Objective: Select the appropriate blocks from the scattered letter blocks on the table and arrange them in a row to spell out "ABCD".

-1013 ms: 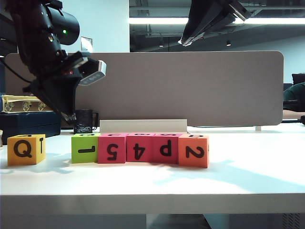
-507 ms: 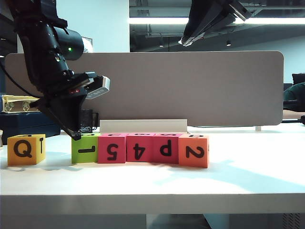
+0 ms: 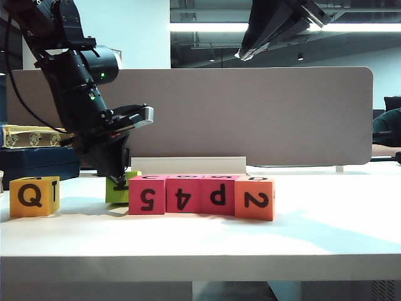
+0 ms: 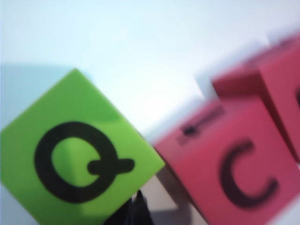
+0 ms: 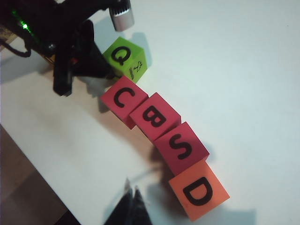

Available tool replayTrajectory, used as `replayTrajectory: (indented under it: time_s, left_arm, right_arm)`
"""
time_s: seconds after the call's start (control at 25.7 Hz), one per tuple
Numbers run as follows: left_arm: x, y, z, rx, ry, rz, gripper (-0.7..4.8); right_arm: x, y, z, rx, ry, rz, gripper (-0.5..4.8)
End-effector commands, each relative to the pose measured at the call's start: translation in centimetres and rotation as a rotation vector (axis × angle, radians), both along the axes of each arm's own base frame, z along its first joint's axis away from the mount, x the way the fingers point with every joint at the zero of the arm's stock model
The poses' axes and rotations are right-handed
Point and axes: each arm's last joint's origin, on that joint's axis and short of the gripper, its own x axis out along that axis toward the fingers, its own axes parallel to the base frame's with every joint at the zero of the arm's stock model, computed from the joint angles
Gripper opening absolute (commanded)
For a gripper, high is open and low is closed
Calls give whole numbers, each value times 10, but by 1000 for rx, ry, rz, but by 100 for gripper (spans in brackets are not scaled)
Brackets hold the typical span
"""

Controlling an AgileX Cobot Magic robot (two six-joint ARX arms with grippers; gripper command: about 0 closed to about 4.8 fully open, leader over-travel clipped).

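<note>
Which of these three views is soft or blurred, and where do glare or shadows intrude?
Left wrist view: blurred, lime green cube and pink-red cube soft-edged.
Right wrist view: sharp, dark shadows beside the cubes on the table.
Exterior view: sharp, bright ceiling light strip glaring.

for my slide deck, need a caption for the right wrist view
Shut left gripper beside the green Q cube, next to a row reading C, B, S, D.

Yellow-orange cube [image 3: 34,196] reads Q; pink-red cubes [image 3: 183,194] perhaps 5, 4, P; orange cube [image 3: 255,199] 2
</note>
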Motion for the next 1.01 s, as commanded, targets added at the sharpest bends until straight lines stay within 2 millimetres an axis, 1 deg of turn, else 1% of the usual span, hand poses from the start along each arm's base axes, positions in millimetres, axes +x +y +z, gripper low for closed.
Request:
replayTrajectory:
  time_s: [0.04, 0.27, 0.51, 0.58, 0.78, 0.82, 0.86, 1.01]
  left_arm:
    - [7, -1, 6, 4, -96, 15, -5]
    - [16, -4, 11, -29, -200, 40, -5]
    - [21, -5, 4, -34, -202, 44, -5]
    - [20, -5, 6, -40, -200, 40, -5]
    - [22, -6, 30, -42, -196, 38, -5]
    - [23, -6, 41, -42, -196, 39, -5]
    - [23, -7, 47, -43, -193, 37, -5]
    - [21, -8, 66, -106, -150, 0, -5]
  right_arm:
    - [0, 1, 3, 10, -19, 4, -2]
    - [1, 1, 3, 7, -19, 1, -2]
    - [1, 0, 3, 0, -23, -9, -2]
    - [1, 0, 3, 0, -24, -10, -2]
    - [1, 0, 3, 0, -24, -10, -2]
    - [1, 0, 3, 0, -24, -9, -2]
    - [1, 0, 3, 0, -24, -10, -2]
    - [1, 0, 3, 0, -24, -10, -2]
